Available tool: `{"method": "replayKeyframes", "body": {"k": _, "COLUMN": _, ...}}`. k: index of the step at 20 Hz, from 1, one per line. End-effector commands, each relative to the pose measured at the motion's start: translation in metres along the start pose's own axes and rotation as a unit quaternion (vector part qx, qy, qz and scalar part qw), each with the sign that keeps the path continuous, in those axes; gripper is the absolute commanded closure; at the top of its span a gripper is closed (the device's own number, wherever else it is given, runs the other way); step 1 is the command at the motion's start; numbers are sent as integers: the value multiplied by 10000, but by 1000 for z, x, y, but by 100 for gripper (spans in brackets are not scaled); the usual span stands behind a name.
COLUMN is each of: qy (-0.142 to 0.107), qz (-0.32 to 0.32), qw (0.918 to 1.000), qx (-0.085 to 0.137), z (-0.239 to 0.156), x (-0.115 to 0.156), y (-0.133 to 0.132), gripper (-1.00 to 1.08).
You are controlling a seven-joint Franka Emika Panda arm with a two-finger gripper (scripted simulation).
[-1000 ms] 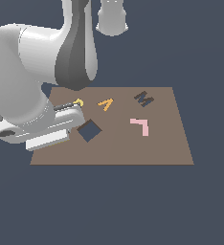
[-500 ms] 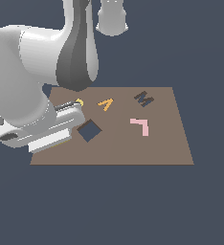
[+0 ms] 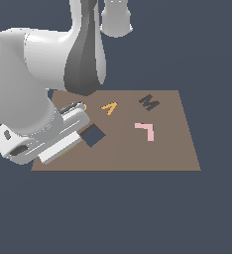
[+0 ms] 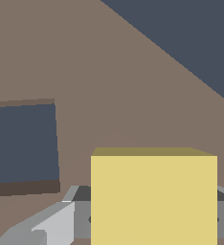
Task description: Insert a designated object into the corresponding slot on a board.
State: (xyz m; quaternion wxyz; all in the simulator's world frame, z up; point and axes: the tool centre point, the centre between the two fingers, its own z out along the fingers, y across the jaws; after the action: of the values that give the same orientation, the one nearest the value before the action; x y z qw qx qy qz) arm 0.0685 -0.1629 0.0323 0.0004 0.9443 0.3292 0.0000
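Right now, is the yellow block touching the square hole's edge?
Apart. The wrist view shows a strip of bare brown board between the yellow block and the square hole.

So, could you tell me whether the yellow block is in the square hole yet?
Not yet. In the wrist view the yellow block sits between the fingers of the tool, beside the square hole, which shows dark and empty.

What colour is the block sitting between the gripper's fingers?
Yellow. The block shows best in the wrist view; in the exterior view the arm hides it.
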Motion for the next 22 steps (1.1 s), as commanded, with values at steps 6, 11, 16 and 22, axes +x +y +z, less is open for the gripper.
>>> {"method": "replayKeyframes", "body": {"k": 6, "qy": 3, "qz": -1479, "qw": 9890, "qx": -6, "z": -2, "x": 16, "y": -9, "gripper": 108}}
{"method": "replayKeyframes", "body": {"k": 11, "qy": 3, "qz": -2584, "qw": 9660, "qx": -8, "z": -3, "x": 26, "y": -19, "gripper": 108}}
{"method": "replayKeyframes", "body": {"k": 16, "qy": 3, "qz": -3659, "qw": 9307, "qx": -9, "z": -5, "x": 34, "y": -31, "gripper": 108}}
{"method": "replayKeyframes", "body": {"k": 22, "qy": 2, "qz": -4886, "qw": 8725, "qx": -10, "z": -6, "x": 38, "y": -48, "gripper": 108}}
